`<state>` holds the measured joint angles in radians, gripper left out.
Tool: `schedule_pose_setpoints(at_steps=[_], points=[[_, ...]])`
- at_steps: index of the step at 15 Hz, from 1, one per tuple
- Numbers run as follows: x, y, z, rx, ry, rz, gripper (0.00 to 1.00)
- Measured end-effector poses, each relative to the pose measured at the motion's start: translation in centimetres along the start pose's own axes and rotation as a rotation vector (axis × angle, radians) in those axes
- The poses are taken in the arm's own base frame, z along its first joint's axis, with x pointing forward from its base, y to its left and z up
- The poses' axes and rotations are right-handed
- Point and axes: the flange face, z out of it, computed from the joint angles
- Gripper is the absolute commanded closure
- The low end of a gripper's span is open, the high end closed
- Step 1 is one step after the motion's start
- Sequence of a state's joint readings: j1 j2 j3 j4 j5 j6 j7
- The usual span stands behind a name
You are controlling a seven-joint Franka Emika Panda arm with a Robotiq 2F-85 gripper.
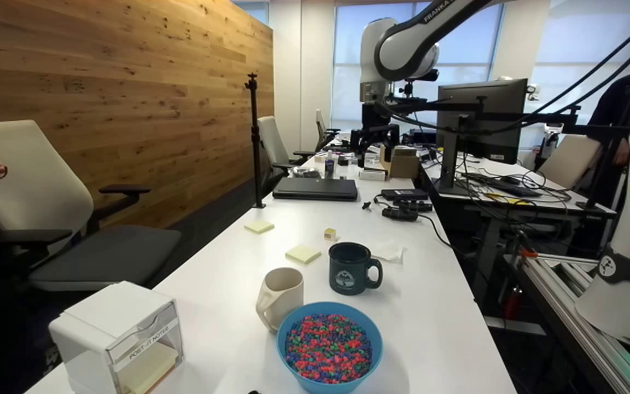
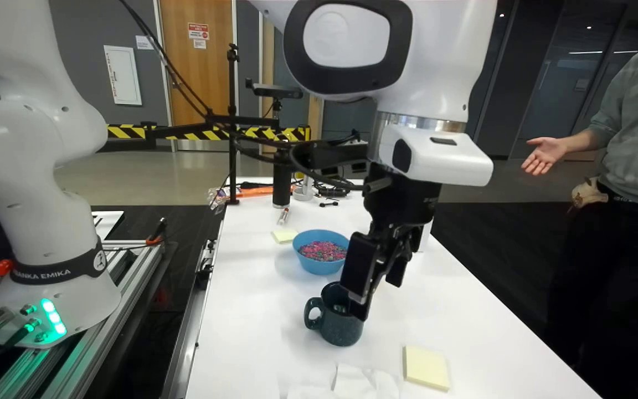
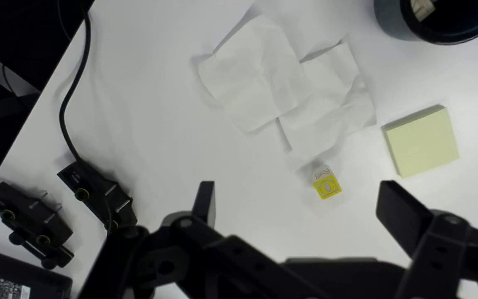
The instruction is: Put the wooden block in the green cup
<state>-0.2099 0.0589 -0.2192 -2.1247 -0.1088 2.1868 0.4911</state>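
Note:
A small wooden block [image 3: 327,186] with a yellow-framed top face lies on the white table in the wrist view. The block also shows in an exterior view [image 1: 330,234]. The green cup [image 1: 348,271], very dark with a side handle, stands upright near the block. It also shows in an exterior view [image 2: 341,328] and at the wrist view's top right corner [image 3: 392,23]. Something pale shows inside the cup. My gripper [image 3: 302,203] is wide open and empty, above the table, with the block between and beyond its fingertips in the picture. The gripper [image 2: 377,296] partly covers the cup's rim in an exterior view.
A crumpled white tissue [image 3: 259,74] and a yellow note pad [image 3: 423,141] lie by the block. A cream cup [image 1: 282,298] and a blue bowl of sprinkles [image 2: 303,259] stand beyond the green cup. Black cameras [image 3: 98,193] with a cable and a laptop [image 1: 315,189] lie farther off.

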Motion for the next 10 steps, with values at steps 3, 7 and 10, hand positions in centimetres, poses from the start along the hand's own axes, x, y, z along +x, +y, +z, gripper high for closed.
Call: schedule_pose_setpoints(at_steps=[3, 7, 10], points=[[0.9, 0.2, 2.1, 0.007, -0.004, 0.064, 0.00], [2.0, 0.7, 4.6, 0.026, -0.011, 0.130, 0.00], [2.7, 1.2, 5.4, 0.041, -0.009, 0.162, 0.00]])
